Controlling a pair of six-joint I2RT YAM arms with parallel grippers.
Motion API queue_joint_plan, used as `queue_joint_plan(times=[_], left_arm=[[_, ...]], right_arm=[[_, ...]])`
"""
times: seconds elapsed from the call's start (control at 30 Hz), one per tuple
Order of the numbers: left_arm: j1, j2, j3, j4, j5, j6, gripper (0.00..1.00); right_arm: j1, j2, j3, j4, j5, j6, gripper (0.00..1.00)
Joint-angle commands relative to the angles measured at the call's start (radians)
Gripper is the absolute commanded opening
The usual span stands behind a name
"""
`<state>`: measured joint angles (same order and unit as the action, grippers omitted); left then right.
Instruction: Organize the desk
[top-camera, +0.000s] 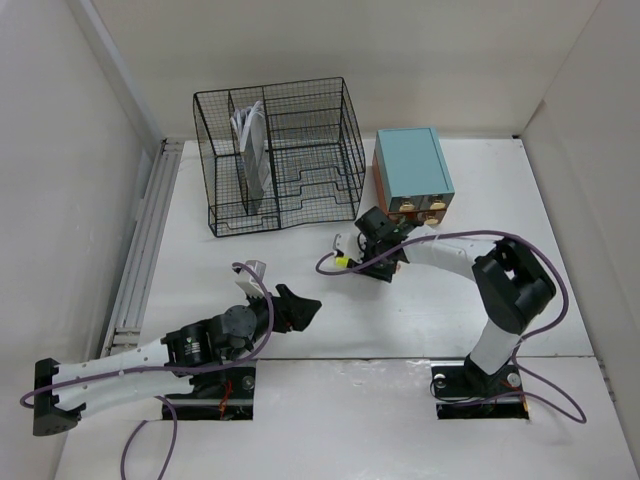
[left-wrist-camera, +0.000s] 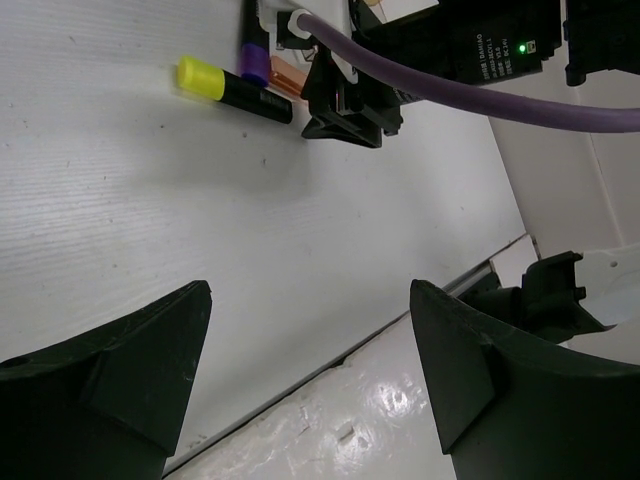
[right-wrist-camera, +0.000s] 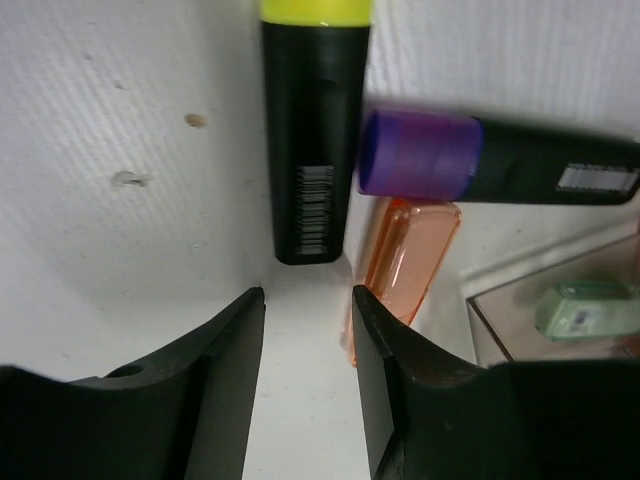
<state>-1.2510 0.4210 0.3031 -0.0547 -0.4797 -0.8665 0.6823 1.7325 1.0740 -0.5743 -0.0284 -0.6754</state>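
The white desk (top-camera: 200, 280) holds a yellow-capped black highlighter (right-wrist-camera: 310, 150), a purple-capped highlighter (right-wrist-camera: 480, 160) and a translucent orange piece (right-wrist-camera: 405, 260), lying together in front of the teal drawer box (top-camera: 412, 170). My right gripper (right-wrist-camera: 305, 300) is open and empty, low over the desk, its tips just short of the yellow highlighter's black end. One fingertip (right-wrist-camera: 365, 310) lies beside the orange piece. My left gripper (left-wrist-camera: 310, 300) is open and empty above the desk's near part, facing these items. The yellow highlighter also shows in the left wrist view (left-wrist-camera: 235, 90).
A black wire-mesh organizer (top-camera: 280, 160) with white papers (top-camera: 250, 140) in a slot stands at the back left. The teal drawer box stands at the back right. A small green item (right-wrist-camera: 590, 310) lies in a clear tray by the right gripper. White walls border the desk.
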Motion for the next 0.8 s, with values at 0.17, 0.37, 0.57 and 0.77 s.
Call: queue_joint_plan(times=[0.17,0.37,0.57,0.77], left_arm=[[-0.007,-0.011,-0.002,0.007,-0.01,-0.002,0.78],[-0.007,-0.021,-0.002,-0.002,-0.01,-0.002,0.78],[-0.007,-0.021,-0.012,-0.002,-0.01,-0.011,0.78],[-0.007,-0.021,-0.012,-0.002,-0.01,-0.011,0.78]], right_arm=[[0.005,-0.013,0.041,0.034,0.064,0.034,0.46],[0.005,-0.077,0.063,0.01,0.005,-0.01,0.46],[0.005,-0.073,0.084,-0.019,0.004,-0.033,0.46],[-0.055,0.031,0.164,-0.045,-0.019,-0.001,0.46]])
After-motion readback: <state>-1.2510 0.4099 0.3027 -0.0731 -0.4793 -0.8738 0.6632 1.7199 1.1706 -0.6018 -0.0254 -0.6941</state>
